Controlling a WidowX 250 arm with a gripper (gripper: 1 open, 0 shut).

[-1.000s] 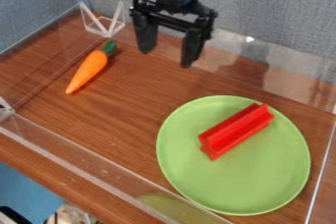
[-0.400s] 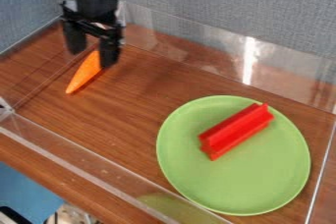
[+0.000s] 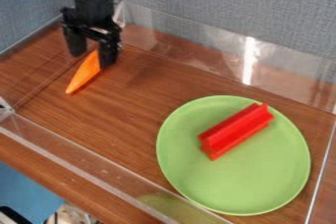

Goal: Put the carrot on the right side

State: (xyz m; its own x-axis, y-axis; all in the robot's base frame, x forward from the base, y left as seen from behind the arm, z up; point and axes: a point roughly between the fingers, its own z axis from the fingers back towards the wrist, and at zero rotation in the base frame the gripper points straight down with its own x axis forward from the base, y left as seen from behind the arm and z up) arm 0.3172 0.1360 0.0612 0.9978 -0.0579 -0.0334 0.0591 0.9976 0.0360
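The small orange carrot [image 3: 83, 75] lies on the brown wooden table at the left, its thick end pointing up-right and partly hidden behind the gripper. My black gripper [image 3: 93, 53] hangs right over that upper end, open, with one finger [image 3: 77, 44] on each side of it. Whether the fingers touch the carrot cannot be told. The right side of the table holds a green plate [image 3: 234, 164].
A long red block [image 3: 237, 131] lies on the green plate. Clear plastic walls [image 3: 269, 56] run along the back and the front edge [image 3: 79, 169] of the table. A grey-blue wall stands behind.
The gripper has travelled from the back middle of the table leftward and down over the carrot's upper end, staying open. The carrot and the block have not moved.
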